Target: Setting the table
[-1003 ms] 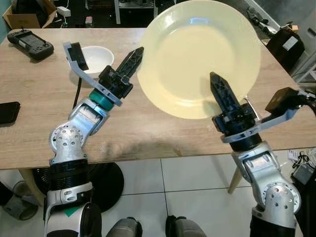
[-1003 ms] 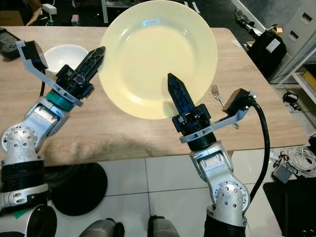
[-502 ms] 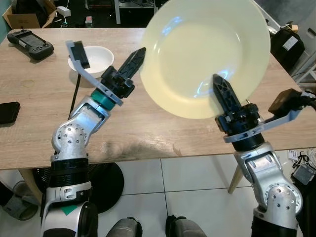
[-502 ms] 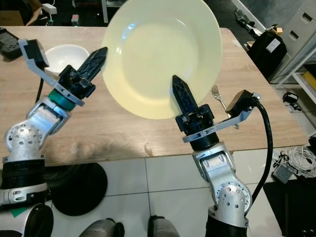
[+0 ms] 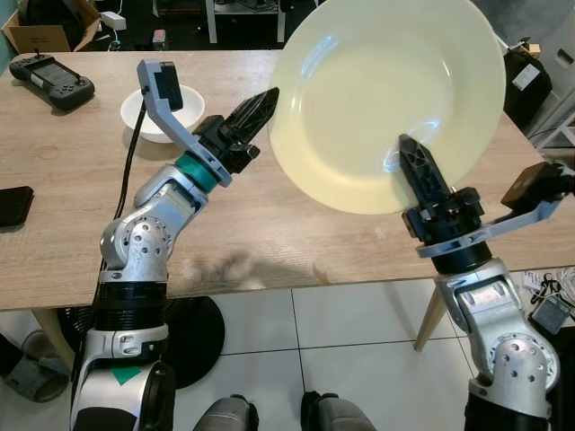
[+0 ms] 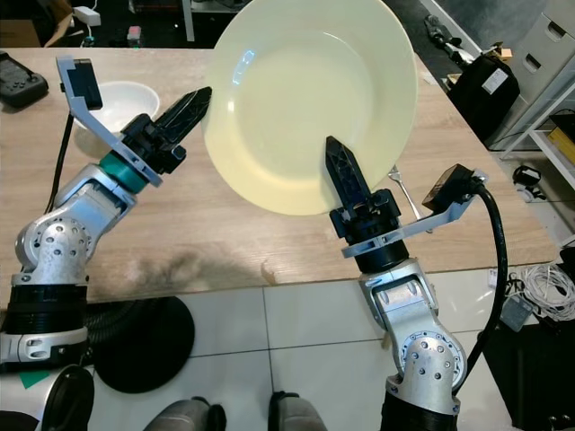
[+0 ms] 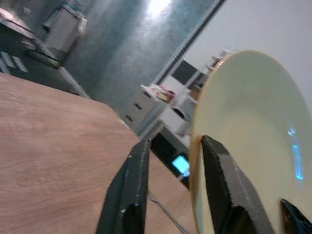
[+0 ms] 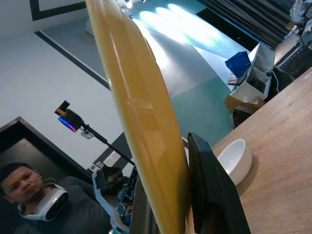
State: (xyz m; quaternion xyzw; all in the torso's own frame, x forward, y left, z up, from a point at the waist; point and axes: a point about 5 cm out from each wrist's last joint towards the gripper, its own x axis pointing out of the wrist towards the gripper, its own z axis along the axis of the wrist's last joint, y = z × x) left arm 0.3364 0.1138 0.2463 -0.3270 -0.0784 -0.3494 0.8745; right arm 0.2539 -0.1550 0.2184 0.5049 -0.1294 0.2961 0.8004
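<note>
A large pale yellow plate [image 5: 377,99] is held tilted up above the wooden table [image 5: 54,180]. My right gripper [image 5: 411,148] is shut on the plate's lower rim, with one black finger across its face; the right wrist view shows the rim [image 8: 141,112] wedged between the fingers. My left gripper [image 5: 267,97] points at the plate's left edge. In the left wrist view its fingers [image 7: 131,190] stand slightly apart, with the plate's rim [image 7: 195,161] just beside one of them. A white bowl [image 5: 139,112] sits on the table behind the left arm. A fork [image 6: 403,187] lies by the plate's right side.
A black controller [image 5: 49,76] lies at the table's far left corner and a dark phone [image 5: 16,205] at its left edge. A black bag [image 5: 530,81] stands off the table's right side. A person wearing a headset [image 8: 34,195] appears in the right wrist view.
The plate has shifted a little to the right in the right gripper. The left gripper has followed, staying at the plate's left edge.
</note>
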